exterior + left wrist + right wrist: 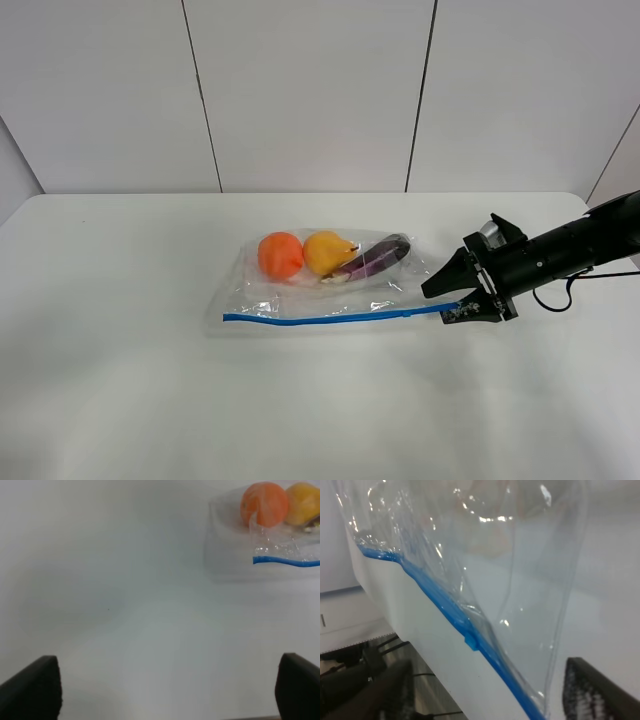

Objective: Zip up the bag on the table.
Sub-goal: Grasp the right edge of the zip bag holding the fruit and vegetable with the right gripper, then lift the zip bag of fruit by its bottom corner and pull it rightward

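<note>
The clear bag [320, 290] lies flat in the middle of the white table [120, 380], with an orange fruit [280, 255], a yellow fruit [327, 250] and a purple eggplant [380, 256] inside. Its blue seal strip [330, 317] runs along the near edge. My right gripper [450, 300] is open at the strip's right end, low at the table. In the right wrist view the strip [445, 612] runs down between the two spread fingers of this gripper [490, 685]. My left gripper [165, 690] is open and empty, well away from the bag's left corner [230, 555]. The left arm is out of the exterior view.
Pale wall panels [310, 90] stand behind the table's far edge. A black cable [560, 300] hangs under the right arm. White tabletop lies to the left of the bag and in front of it.
</note>
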Robot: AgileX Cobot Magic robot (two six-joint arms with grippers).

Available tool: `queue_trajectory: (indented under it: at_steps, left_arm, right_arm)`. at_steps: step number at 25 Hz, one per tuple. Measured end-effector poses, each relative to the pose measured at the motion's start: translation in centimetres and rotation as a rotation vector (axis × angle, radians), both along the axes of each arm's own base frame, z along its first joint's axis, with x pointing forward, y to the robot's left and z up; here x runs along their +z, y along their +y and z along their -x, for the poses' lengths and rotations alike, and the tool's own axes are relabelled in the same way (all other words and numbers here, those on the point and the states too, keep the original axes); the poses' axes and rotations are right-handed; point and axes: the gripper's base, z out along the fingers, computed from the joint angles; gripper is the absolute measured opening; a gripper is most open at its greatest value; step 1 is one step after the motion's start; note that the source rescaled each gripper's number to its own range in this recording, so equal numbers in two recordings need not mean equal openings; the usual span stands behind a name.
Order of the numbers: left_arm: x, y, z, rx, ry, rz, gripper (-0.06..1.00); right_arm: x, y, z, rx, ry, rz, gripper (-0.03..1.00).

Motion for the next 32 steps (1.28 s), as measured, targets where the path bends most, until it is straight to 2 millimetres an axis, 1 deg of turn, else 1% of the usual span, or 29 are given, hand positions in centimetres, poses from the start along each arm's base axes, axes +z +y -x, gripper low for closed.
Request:
queue_trajectory:
  at_steps: [4,6,9,16,22,25,28,32]
  left_arm:
    - [0.0,0.0,0.0,0.0,0.0,0.0,1.0]
    - [0.0,0.0,0.0,0.0,0.0,0.0,1.0]
    - [0.0,0.0,0.0,0.0,0.0,0.0,1.0]
    - [0.0,0.0,0.0,0.0,0.0,0.0,1.0]
    - [0.0,0.0,0.0,0.0,0.0,0.0,1.0]
    - [0.0,0.0,0.0,0.0,0.0,0.0,1.0]
    - [0.0,0.0,0.0,0.0,0.0,0.0,1.0]
    - [0.0,0.0,0.0,0.0,0.0,0.0,1.0]
  right_arm:
    - [-0.5,0.0,0.0,0.005,0.009,-0.012,0.68]
    - [-1.0,0.1,0.0,0.005,0.021,-0.015,0.65]
    - [-1.1,0.1,0.0,0.004,0.025,-0.016,0.6]
    - [-1.1,0.1,0.0,0.006,0.021,-0.016,0.32]
    - [-1.1,0.1,0.0,0.008,0.018,-0.016,0.16]
    - [-1.1,0.1,0.0,0.008,0.018,-0.016,0.1]
    - [-1.1,0.1,0.0,0.011,0.015,-0.016,0.01]
    - [-1.1,0.1,0.0,0.017,0.003,-0.017,0.0]
